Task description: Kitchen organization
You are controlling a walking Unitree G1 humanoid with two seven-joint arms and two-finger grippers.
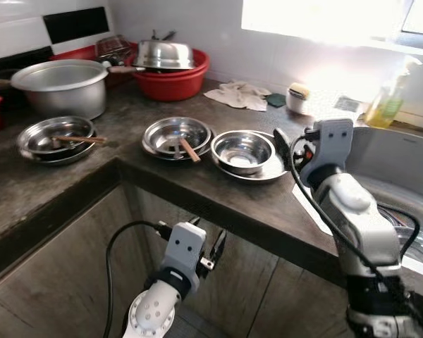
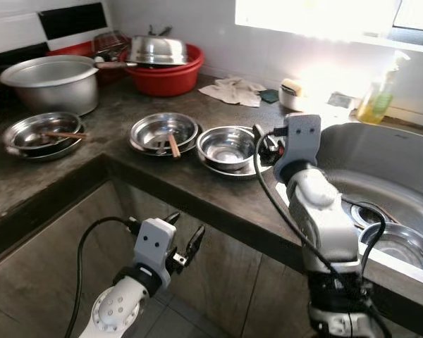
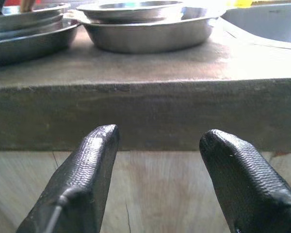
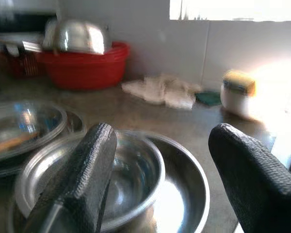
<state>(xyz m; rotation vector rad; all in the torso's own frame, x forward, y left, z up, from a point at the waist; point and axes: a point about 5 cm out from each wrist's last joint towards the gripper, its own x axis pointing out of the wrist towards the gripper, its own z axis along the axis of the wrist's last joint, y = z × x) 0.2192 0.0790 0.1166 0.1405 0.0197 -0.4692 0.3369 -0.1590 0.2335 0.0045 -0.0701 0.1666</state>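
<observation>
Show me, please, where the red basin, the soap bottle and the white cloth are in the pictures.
red basin [image 1: 175,83]: left eye view, on its front wall.
soap bottle [image 1: 385,104]: left eye view, on its yellowish body.
white cloth [image 2: 232,91]: right eye view, on the middle of the crumpled fabric.

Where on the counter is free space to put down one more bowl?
Bare counter lies in front of the left plates, and between the red tub, the cloth and the middle plate. The row from that plate to the bowl is crowded.
</observation>
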